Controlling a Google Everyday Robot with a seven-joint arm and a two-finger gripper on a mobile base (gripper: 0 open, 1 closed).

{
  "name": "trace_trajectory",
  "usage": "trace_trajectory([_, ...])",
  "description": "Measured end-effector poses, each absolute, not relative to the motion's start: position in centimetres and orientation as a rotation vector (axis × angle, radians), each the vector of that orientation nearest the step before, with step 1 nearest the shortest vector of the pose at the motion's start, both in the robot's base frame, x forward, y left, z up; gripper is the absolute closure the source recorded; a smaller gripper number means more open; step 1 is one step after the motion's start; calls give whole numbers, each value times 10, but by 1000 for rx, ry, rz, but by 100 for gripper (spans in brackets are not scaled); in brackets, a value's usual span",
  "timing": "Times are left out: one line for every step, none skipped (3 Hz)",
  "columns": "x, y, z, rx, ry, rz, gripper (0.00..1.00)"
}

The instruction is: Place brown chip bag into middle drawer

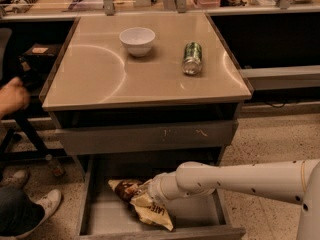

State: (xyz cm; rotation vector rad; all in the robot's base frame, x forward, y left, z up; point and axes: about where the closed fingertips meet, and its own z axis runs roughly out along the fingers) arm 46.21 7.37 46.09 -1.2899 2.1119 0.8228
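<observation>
The brown chip bag (145, 206) lies crumpled in the open middle drawer (197, 213), left of centre, its dark end to the left and its cream end with lettering toward the drawer's front. My gripper (154, 190) is down inside the drawer at the bag's upper right side, touching it. The white arm (240, 180) reaches in from the right and covers most of the gripper.
A white bowl (137, 40) and a green can (192, 58) on its side rest on the beige cabinet top (100, 79). The shut grey drawer front (145, 136) with scratch marks is above the open drawer. A person's hand (12, 95) and shoes (46, 205) are at the left.
</observation>
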Motion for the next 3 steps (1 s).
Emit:
trace_trajectory([462, 74, 461, -1290, 2112, 823, 11])
trace_trajectory([462, 74, 461, -1290, 2112, 823, 0])
trace_trajectory([462, 74, 461, -1290, 2112, 823, 0])
